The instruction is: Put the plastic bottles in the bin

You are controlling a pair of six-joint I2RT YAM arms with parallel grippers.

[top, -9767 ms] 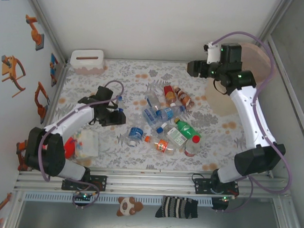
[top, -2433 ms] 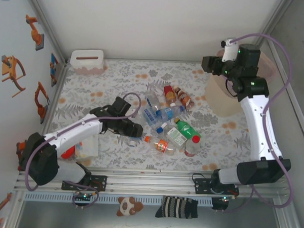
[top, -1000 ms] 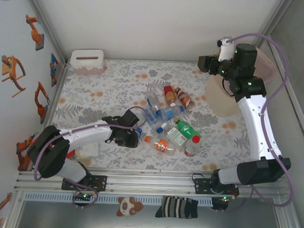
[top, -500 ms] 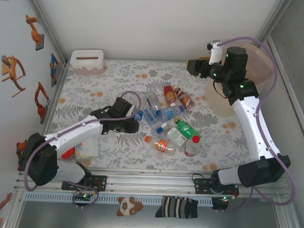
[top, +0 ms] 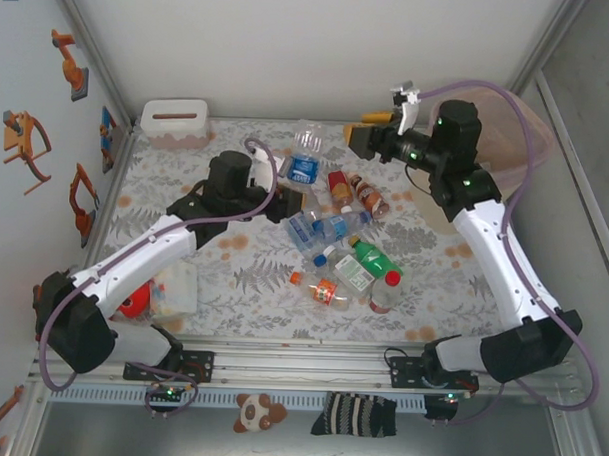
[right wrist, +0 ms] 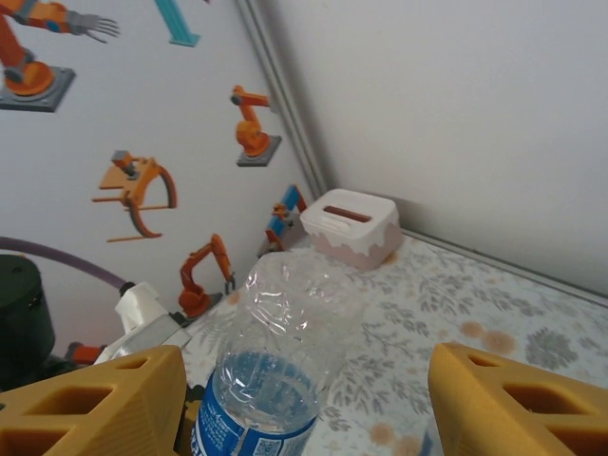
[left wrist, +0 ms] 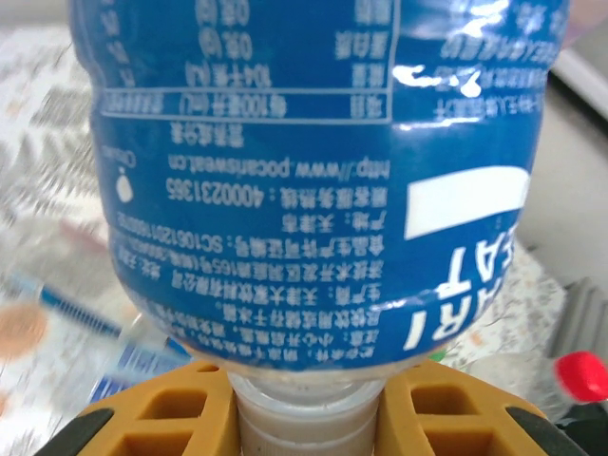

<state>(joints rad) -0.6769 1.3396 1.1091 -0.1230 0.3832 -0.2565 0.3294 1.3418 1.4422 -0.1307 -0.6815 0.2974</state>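
Left fingers (left wrist: 157, 418), just beyond the heap of loose bottles (top: 339, 244) lying mid-bench (top: 156, 183), are clamped on the neck of a blue-labelled bottle (top: 304, 166), which is raised off the bench. Farther right, the right fingers (right wrist: 104, 404) stand spread wide, holding nothing and pointing at that bottle. Behind the right arm, the pink bin (top: 513, 120) stands in the far right corner. A tissue box (top: 175, 121) sits far left.

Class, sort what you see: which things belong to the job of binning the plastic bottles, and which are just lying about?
Job: blue-labelled bottle in the left gripper; bottle pile; bin.
Lying about: tissue box; clear container; plush toy; striped cloth.
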